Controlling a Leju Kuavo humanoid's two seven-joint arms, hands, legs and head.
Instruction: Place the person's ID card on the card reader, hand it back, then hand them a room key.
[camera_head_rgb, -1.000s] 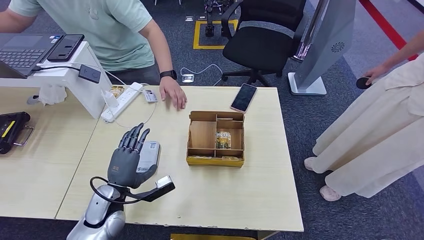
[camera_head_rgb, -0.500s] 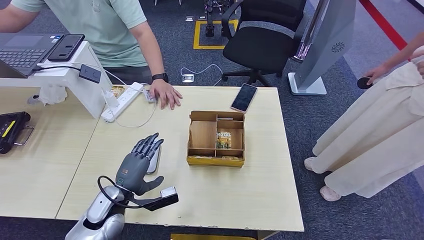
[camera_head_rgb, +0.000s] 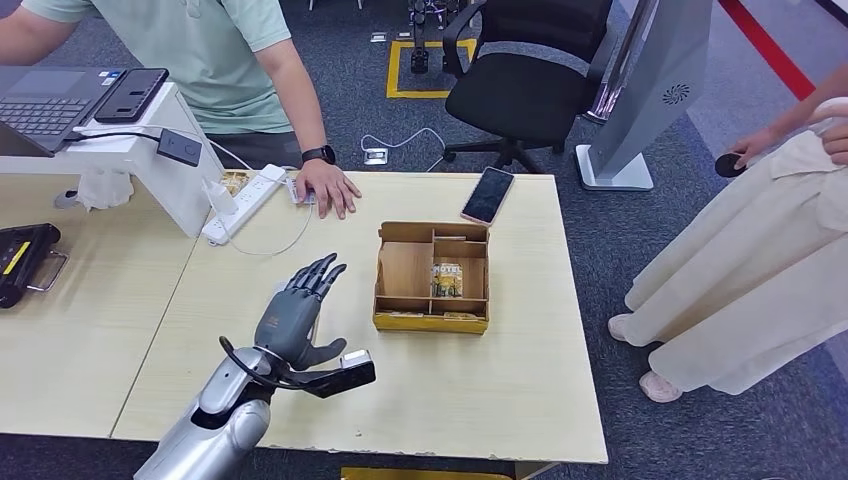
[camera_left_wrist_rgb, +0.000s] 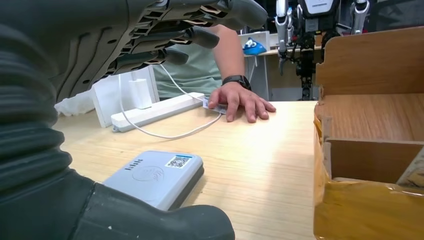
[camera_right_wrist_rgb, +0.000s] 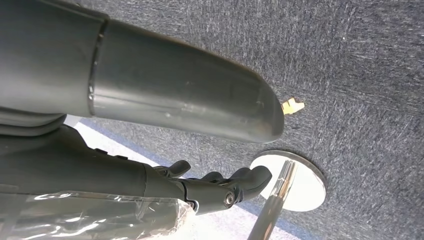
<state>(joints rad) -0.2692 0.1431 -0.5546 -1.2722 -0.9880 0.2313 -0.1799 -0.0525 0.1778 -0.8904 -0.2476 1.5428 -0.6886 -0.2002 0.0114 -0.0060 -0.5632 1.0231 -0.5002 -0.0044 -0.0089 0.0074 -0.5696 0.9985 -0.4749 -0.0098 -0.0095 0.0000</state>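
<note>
Left hand (camera_head_rgb: 298, 312) hovers empty, fingers spread, above the grey card reader (camera_left_wrist_rgb: 157, 176) on the desk (camera_head_rgb: 450, 390). Farther back, the ID card (camera_left_wrist_rgb: 214, 105) lies flat under the person's hand (camera_head_rgb: 327, 188) — thin, stiff, probably slippery; best pinched by an exposed edge.

Head high above table (camera_head_rgb: 480, 400); wrists low, close

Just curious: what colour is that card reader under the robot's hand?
Light grey, with a QR sticker; the card reader shows best in the left wrist view.
</note>
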